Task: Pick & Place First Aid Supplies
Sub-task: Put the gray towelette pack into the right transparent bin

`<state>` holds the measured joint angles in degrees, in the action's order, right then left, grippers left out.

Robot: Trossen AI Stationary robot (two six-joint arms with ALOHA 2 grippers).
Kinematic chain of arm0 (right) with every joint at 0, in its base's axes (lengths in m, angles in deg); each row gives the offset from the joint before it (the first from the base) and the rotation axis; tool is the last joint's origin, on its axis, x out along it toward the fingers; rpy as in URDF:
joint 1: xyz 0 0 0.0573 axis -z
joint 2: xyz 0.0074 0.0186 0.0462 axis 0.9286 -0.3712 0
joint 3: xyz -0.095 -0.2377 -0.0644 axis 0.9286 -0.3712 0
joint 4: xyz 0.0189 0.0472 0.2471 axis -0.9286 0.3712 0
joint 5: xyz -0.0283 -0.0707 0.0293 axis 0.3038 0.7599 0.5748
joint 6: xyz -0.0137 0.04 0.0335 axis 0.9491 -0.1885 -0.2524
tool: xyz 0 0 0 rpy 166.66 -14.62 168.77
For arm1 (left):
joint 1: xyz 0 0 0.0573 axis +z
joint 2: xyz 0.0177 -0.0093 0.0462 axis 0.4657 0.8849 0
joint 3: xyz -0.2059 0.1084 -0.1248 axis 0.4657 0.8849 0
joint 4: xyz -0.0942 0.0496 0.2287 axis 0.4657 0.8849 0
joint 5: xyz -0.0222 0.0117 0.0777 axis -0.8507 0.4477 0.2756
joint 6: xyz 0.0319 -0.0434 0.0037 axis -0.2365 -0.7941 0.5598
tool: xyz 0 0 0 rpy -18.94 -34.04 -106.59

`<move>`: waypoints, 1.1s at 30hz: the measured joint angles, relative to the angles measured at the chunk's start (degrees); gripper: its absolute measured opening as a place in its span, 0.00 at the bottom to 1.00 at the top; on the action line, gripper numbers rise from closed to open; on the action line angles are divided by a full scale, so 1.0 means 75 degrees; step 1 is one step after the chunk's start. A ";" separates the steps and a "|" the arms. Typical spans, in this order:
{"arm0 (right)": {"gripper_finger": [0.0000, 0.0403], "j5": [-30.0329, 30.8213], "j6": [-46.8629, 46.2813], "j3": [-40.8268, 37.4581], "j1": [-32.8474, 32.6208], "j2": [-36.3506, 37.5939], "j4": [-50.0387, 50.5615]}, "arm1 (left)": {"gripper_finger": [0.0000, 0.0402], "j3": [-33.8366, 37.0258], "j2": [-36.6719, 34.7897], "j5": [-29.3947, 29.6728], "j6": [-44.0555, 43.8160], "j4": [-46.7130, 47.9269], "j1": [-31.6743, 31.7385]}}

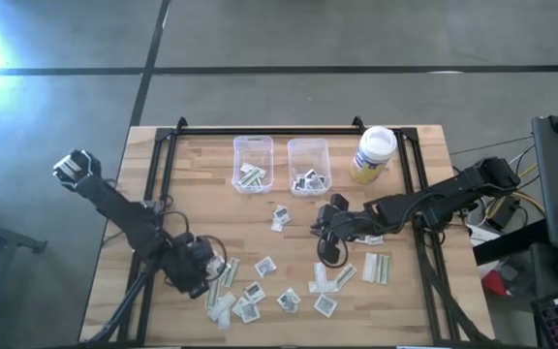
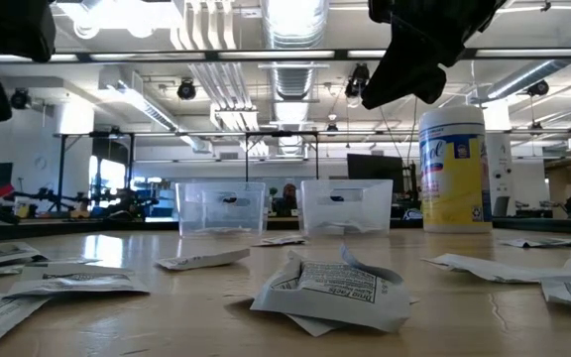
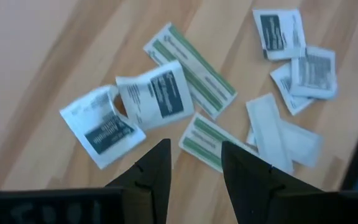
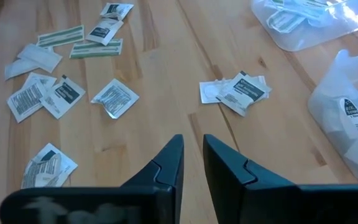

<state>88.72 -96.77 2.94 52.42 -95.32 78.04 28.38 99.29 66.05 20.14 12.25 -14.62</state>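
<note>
Over the wooden bench (image 1: 424,291), both end effectors hang empty, the left end effector (image 3: 194,168) moderately parted above scattered first aid packets (image 3: 157,96), the right end effector (image 4: 192,163) narrowly parted near two clear bins (image 1: 253,163).

An industrial lab hall: exposed ceiling ducts (image 2: 295,25), strip lights, distant workbenches.

Two bins (image 1: 253,163) sit side by side near the worktop's (image 1: 424,291) far edge, jar (image 1: 373,154) at their right; packets (image 1: 284,296) apparently lie scattered toward the near edge.
</note>
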 joint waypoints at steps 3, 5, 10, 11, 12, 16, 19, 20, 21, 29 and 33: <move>0.16 0.0000 0.0003 0.0000 0.0000 0.0000 -0.0020 | 0.33 -0.0006 0.0135 0.0380 0.0290 0.0000 -0.0146; 0.16 -0.0003 0.0003 0.0000 0.0000 0.0000 -0.0020 | 0.33 -0.0012 0.0259 0.0571 0.0793 -0.0003 -0.0297; 0.18 0.0000 0.0003 0.0000 0.0000 0.0000 -0.0020 | 0.33 -0.0012 0.0676 0.0869 0.1326 0.0000 -0.0598; 0.18 0.0000 0.0003 0.0000 0.0000 0.0000 -0.0020 | 0.33 -0.0012 0.0795 0.0904 0.1378 0.0000 -0.0644; 0.18 0.0000 0.0003 0.0000 0.0000 0.0000 -0.0020 | 0.33 -0.0012 0.0909 0.0938 0.1416 0.0001 -0.0690; 0.19 0.0022 0.0004 -0.0015 0.0000 0.0000 -0.0022 | 0.33 -0.0012 0.1353 0.0995 0.1502 0.0003 -0.0774; 0.17 0.0041 0.0004 -0.0015 0.0000 0.0000 -0.0023 | 0.33 -0.0017 0.1590 0.1084 0.1466 -0.0003 -0.0774; 0.17 0.0052 0.0004 -0.0015 0.0000 0.0000 -0.0023 | 0.33 -0.0017 0.1649 0.1119 0.1438 0.0000 -0.0774; 0.17 0.0052 0.0003 -0.0015 0.0000 0.0000 -0.0025 | 0.33 -0.0017 0.1692 0.1159 0.1397 0.0012 -0.0774; 0.15 0.0058 0.0005 -0.0015 0.0000 0.0000 -0.0038 | 0.33 -0.0017 0.1948 0.1255 0.0895 0.0028 -0.0774; 0.16 0.0061 0.0004 -0.0015 0.0000 0.0000 -0.0047 | 0.33 -0.0017 0.2108 0.1326 0.0761 0.0085 -0.0771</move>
<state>89.18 -96.74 2.83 52.42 -95.32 77.69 28.25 115.10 76.00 25.85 12.89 -20.40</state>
